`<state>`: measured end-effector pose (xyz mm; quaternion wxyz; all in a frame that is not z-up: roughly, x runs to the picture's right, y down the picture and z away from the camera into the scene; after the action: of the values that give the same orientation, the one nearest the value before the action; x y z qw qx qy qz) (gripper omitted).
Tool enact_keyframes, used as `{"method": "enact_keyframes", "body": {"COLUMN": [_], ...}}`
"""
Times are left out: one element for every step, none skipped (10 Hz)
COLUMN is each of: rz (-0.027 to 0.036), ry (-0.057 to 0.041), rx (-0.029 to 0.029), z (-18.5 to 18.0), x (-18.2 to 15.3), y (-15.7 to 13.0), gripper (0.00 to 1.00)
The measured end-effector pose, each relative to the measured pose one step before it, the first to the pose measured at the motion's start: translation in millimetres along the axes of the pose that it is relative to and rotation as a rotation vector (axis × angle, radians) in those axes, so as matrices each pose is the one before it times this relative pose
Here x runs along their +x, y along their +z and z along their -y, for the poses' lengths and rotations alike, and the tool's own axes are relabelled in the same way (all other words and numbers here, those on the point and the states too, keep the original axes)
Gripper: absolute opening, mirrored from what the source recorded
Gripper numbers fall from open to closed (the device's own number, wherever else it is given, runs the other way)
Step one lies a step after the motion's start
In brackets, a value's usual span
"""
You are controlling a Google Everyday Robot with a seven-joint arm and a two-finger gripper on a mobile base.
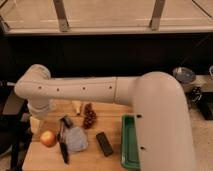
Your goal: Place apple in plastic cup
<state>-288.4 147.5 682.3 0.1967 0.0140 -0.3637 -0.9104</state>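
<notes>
The white arm (pixel 100 90) is stretching across the middle of the view. Its bulky right end is covering the right edge of the wooden worktop (pixel 90 161) and the right side of the green tray (pixel 124 142). The elbow is bending at the left and the forearm is dropping to the middle of the worktop's left edge. The front strip of wood between the tray and the left edge is lying open, and the worktop's near edge is being cut off by the bottom of the view.

The gripper (pixel 36 122) is hanging well above that left edge, just up and left of the apple. It is showing only as a pale block under the forearm, and I cannot tell whether it is clenched or released. It is not touching the apple.

The pale blue-grey plastic cup (pixel 76 140) is sitting mid-left on the wood, its pose hard to make out. The red-orange apple (pixel 48 138) is resting near the left edge, apart from the cup, with a long dark tool (pixel 63 149) lying between them. A dark grape bunch (pixel 89 118) is lying behind the cup, a pale banana piece (pixel 76 106) is sitting under the arm, and a dark flat block (pixel 105 144) is lying beside the tray.

The worktop is standing in dim light against a dark wall, and a metal bowl (pixel 184 75) is sitting on a ledge at the right.
</notes>
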Motion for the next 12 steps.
{"method": "enact_keyframes", "body": {"rz": [0.01339, 0.00793, 0.00670, -0.00109, -0.00191, -0.00459, -0.00483, 0.00149, 0.00006, 0.00189, 0.00184, 0.00464], "ry": [-0.03114, -0.02510, -0.03403, -0.02501, -0.01437, -0.02040, -0.00592, 0.00327, 0.00385, 0.01409, 0.01416, 0.01718], "rx": [0.00501, 0.00158, 0.01409, 0.01173, 0.00504, 0.00441, 0.00545, 0.00598, 0.00757, 0.01158, 0.00448, 0.00568], "z": [4.28, 3.45, 6.90, 2.18, 2.83, 6.24, 4.59, 1.45, 1.85, 1.40, -0.82, 0.24], "x": [9.54, 9.58, 11.66, 7.06, 4.30, 5.60, 0.94, -3.80, -2.44, -7.54, -5.82, -9.00], "y": [10.66, 10.95, 19.44, 19.26, 11.94, 16.92, 14.08, 10.90, 5.94, 9.22, 2.75, 3.07], "gripper": [0.80, 0.80, 0.80, 0.80, 0.80, 0.80, 0.80, 0.80, 0.80, 0.80, 0.80, 0.80]}}
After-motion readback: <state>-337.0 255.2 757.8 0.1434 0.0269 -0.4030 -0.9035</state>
